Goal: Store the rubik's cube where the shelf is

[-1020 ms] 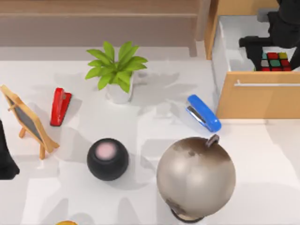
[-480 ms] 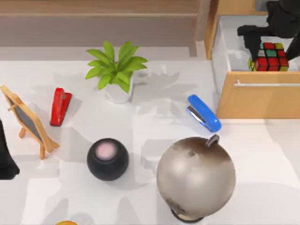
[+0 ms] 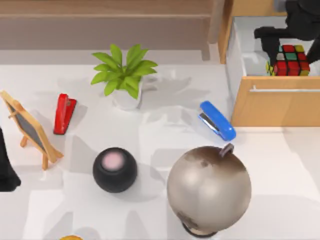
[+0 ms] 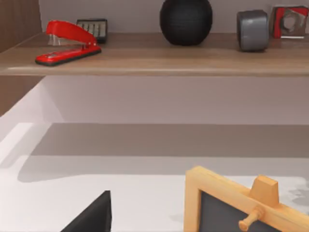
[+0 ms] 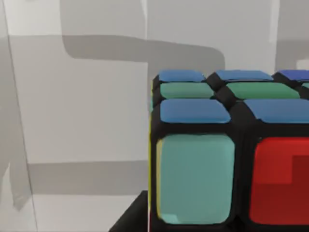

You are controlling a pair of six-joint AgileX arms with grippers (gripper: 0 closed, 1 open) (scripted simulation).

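Rubik's cube [image 3: 290, 60], small with black-edged red, green and yellow squares, sat inside the open light-wood drawer [image 3: 265, 102] at the top view's right, a touch higher than a second before, beside the black right gripper [image 3: 285, 37]; finger gap: cannot tell. Long light-brown wooden shelf [image 3: 105, 22] lay well apart; the left arm [image 3: 6, 170] was parked left. Right wrist view showed the cube [image 5: 231, 154] close; no writing readable.

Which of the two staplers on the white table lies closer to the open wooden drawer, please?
The blue stapler, lying just beside the light-wood drawer's front; the red stapler sits far toward the table's left.
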